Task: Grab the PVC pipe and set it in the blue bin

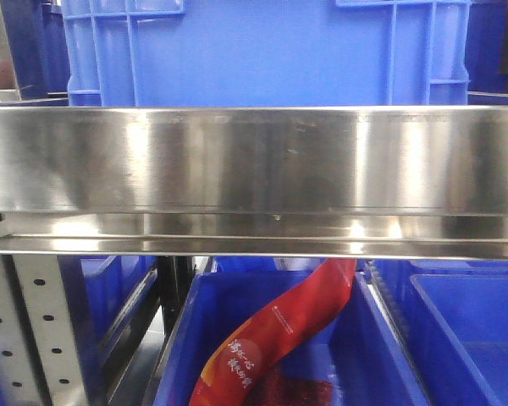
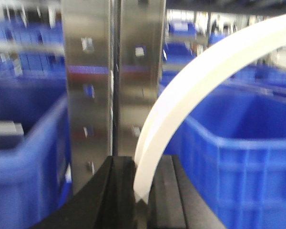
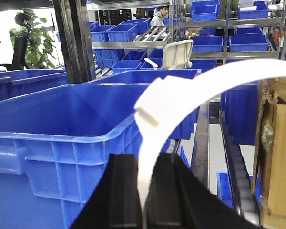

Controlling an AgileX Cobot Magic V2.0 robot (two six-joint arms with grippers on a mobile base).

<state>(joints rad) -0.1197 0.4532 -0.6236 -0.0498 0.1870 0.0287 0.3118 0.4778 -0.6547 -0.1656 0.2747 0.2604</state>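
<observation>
The PVC pipe is a white, bent, flat-looking strip. In the left wrist view it arcs from the upper right down into my left gripper, whose black jaws are shut on its end. In the right wrist view the pipe, with a white clip on it, curves down into my right gripper, which is also shut on it. A large blue bin stands just left of the right gripper, and the same bin is right of the left gripper. The front view shows neither gripper nor the pipe.
A steel shelf rail fills the front view, with a blue crate above and a blue bin holding a red packet below. A steel upright stands ahead of the left gripper. A cardboard box is at right.
</observation>
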